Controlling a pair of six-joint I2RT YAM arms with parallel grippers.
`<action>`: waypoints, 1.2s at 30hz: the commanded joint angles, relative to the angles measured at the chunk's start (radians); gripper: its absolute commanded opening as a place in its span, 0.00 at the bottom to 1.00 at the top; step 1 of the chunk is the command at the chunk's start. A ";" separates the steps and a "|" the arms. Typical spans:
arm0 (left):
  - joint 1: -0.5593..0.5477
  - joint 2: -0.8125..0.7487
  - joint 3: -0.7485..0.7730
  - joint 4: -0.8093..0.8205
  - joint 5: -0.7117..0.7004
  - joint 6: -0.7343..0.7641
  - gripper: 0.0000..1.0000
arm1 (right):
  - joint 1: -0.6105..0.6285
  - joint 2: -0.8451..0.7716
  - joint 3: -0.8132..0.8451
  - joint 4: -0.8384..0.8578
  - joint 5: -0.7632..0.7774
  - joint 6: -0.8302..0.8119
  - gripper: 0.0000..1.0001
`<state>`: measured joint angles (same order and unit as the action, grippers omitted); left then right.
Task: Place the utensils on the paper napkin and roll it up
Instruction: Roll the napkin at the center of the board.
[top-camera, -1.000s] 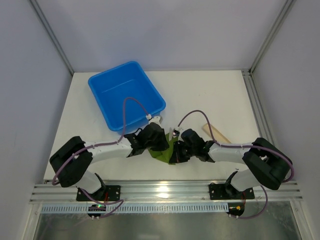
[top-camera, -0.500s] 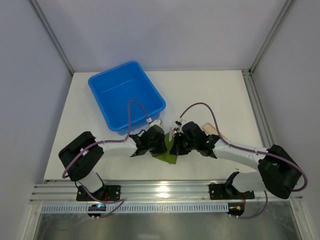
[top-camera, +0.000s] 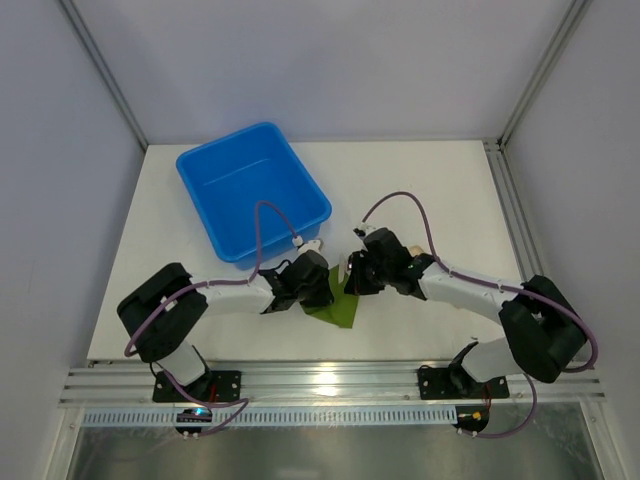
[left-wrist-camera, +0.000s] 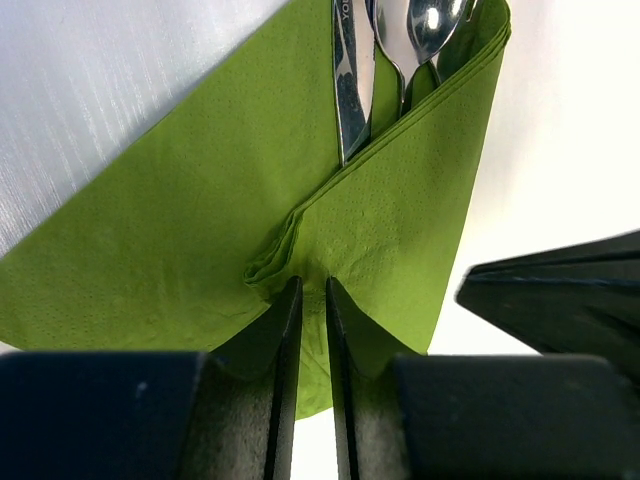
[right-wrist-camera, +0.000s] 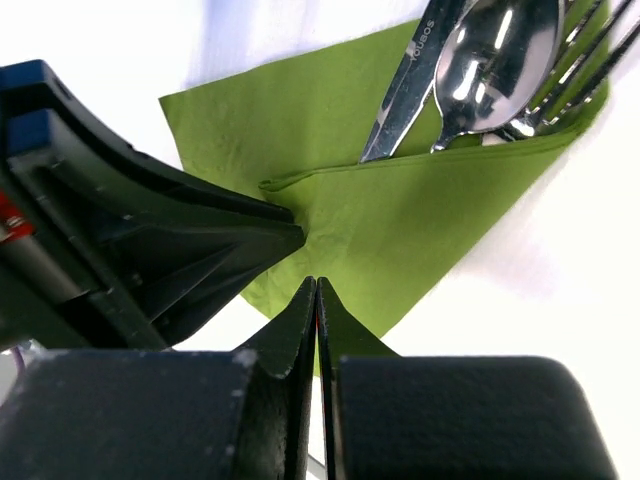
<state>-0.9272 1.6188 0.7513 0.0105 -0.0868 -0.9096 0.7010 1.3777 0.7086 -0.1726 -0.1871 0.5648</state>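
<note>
Left pincer (left-wrist-camera: 312, 286) slightly open at napkin, right pincer (right-wrist-camera: 315, 286) closed

The paper napkin (left-wrist-camera: 170, 230) is matt green paper, finely dimpled — the utensils (right-wrist-camera: 495, 60) are mirror-polished metal. Black fingers (left-wrist-camera: 272, 345) look like smooth, dull plastic; the white worktop (left-wrist-camera: 90, 80) has a faint brushed sheen.
</note>
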 joint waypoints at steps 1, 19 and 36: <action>-0.002 0.000 -0.013 0.020 -0.004 0.000 0.16 | 0.000 0.038 0.049 0.079 -0.029 -0.032 0.04; -0.002 0.000 -0.023 0.011 -0.007 0.002 0.03 | -0.159 0.121 -0.104 0.374 -0.161 0.033 0.04; -0.002 0.004 -0.023 0.005 -0.022 0.005 0.00 | -0.215 0.179 -0.141 0.321 -0.049 0.058 0.04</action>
<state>-0.9272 1.6188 0.7422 0.0185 -0.0864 -0.9104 0.4896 1.5387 0.5629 0.1833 -0.3233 0.6327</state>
